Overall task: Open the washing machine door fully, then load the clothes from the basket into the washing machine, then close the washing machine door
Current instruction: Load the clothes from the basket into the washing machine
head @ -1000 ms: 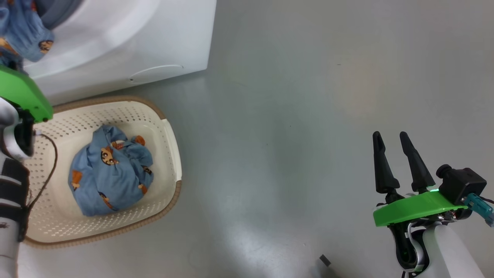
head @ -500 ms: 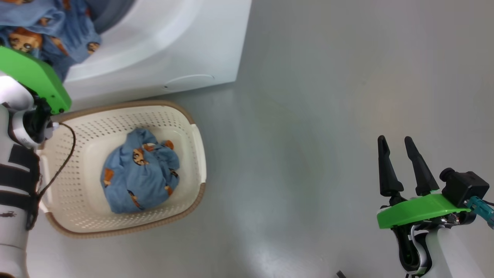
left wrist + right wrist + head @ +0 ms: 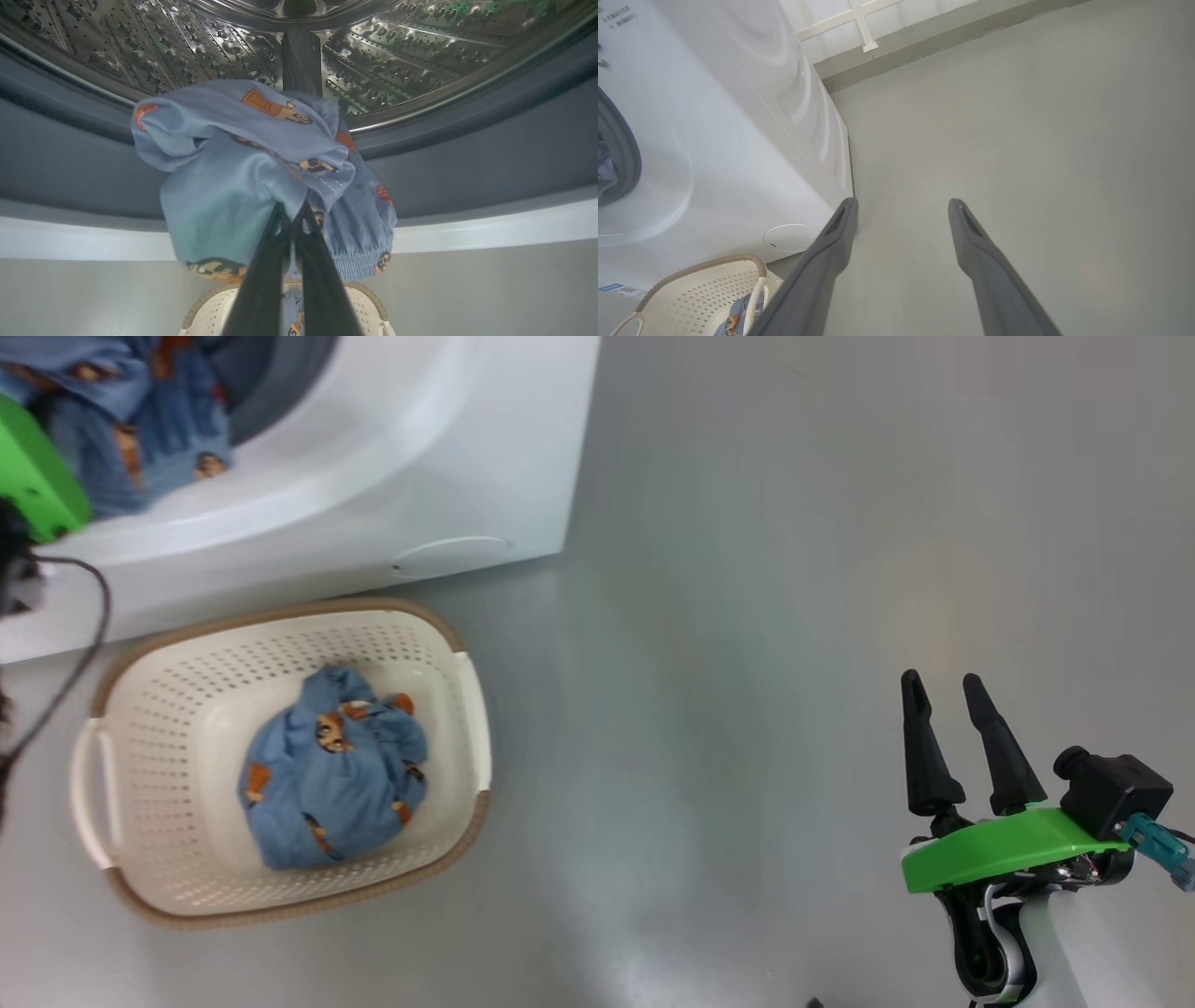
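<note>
Cloth is seen pinched in the left pincer (image 3: 292,211), whose two dark fingers (image 3: 261,280) are pressed together on a held garment (image 3: 243,158) of light blue fabric printed with small orange-brown figures. In the left wrist view the garment is hung in a bunch from the fingertips just in front of the mouth of the washing machine (image 3: 420,476), level with the grey-blue gasket (image 3: 70,154), and the perforated steel drum (image 3: 187,42) is seen open beyond it. Whether the fabric touches the gasket cannot be told. In the head view the same garment is shown at the upper left, over the lower lip of the opening. A second bundle (image 3: 327,779) of the same printed fabric is found lying in the middle of the basket (image 3: 271,609), which is set on the grey floor (image 3: 794,569) just before the machine's front, below the round filter cap (image 3: 453,555). The right pincer (image 3: 941,683) is held well apart from the basket and the machine, over bare floor at the lower right, with its fingers spread apart and nothing between them.
</note>
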Motion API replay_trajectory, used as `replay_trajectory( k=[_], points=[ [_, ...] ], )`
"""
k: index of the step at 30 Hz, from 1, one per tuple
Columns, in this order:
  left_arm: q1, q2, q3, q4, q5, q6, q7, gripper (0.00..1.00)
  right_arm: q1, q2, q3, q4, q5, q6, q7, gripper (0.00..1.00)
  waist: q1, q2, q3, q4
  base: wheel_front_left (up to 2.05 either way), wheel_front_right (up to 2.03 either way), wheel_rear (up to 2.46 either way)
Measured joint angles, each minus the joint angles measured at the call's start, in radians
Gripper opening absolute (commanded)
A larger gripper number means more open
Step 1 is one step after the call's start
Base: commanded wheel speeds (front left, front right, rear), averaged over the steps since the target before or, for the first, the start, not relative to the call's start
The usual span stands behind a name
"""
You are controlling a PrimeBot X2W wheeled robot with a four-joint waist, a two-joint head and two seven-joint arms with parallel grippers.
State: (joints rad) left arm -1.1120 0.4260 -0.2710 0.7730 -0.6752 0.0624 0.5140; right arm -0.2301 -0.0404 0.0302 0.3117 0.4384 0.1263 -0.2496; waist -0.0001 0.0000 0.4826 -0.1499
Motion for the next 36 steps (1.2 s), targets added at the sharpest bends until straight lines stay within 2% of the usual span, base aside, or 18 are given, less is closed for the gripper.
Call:
replay_trajectory(
  k=[8,12,21,23,24,28,32,33,34,36],
  points=[
    [-0.054,0.077,0.016,-0.095,0.018,0.051,0.025,0.0,-0.004,0.0,0.021,-0.007,0.043,0.0,0.0,1.0,0.0001,0.0,0.069,-0.066,0.0,0.0,0.0],
    [-0.098,0.119,0.029,-0.121,0.049,0.071,-0.021,0.0,-0.023,0.0,0.041,-0.009,0.06,0.0,0.0,1.0,0.0001,0.0,0.12,-0.098,0.0,0.0,0.0],
    [-0.241,0.216,0.049,-0.173,0.148,0.089,-0.236,0.0,-0.082,0.001,0.095,-0.021,0.104,0.0,-0.001,1.0,0.0002,0.0,0.253,-0.17,0.0,0.0,0.0],
    [-0.283,0.237,0.047,-0.173,0.182,0.077,-0.303,0.0,-0.095,0.001,0.103,-0.023,0.111,0.0,-0.002,1.0,0.0003,0.0,0.283,-0.186,0.0,0.0,0.0],
    [-0.331,0.252,0.043,-0.167,0.2,0.06,-0.37,0.0,-0.108,0.001,0.113,-0.025,0.121,0.0,-0.002,1.0,0.0003,0.0,0.311,-0.201,0.0,0.0,0.0],
    [-0.414,0.273,0.017,-0.141,0.268,0.043,-0.487,0.0,-0.117,0.002,0.127,-0.028,0.127,0.0,-0.003,1.0,0.0003,0.0,0.356,-0.233,0.0,0.0,0.0],
    [-0.463,0.273,-0.009,-0.062,0.3,0.043,-0.503,0.0,-0.121,0.002,0.129,-0.027,0.127,0.0,-0.003,1.0,0.0003,0.0,0.384,-0.258,0.0,0.0,0.0],
    [-0.468,0.27,-0.011,-0.038,0.3,0.045,-0.494,0.17,-0.121,0.002,0.129,-0.025,0.127,0.0,-0.003,1.0,0.0003,0.0,0.389,-0.262,0.0,0.0,0.0],
    [-0.469,0.27,-0.019,-0.014,0.304,0.051,-0.482,1.0,-0.121,0.002,0.129,-0.024,0.128,0.0,-0.003,1.0,0.0003,0.0,0.393,-0.264,0.0,0.0,0.0],
    [-0.469,0.264,-0.023,0.026,0.307,0.055,-0.461,1.0,-0.122,0.002,0.129,-0.021,0.131,0.0,-0.003,1.0,0.0004,0.0,0.396,-0.265,0.0,0.0,0.0]
  ],
)
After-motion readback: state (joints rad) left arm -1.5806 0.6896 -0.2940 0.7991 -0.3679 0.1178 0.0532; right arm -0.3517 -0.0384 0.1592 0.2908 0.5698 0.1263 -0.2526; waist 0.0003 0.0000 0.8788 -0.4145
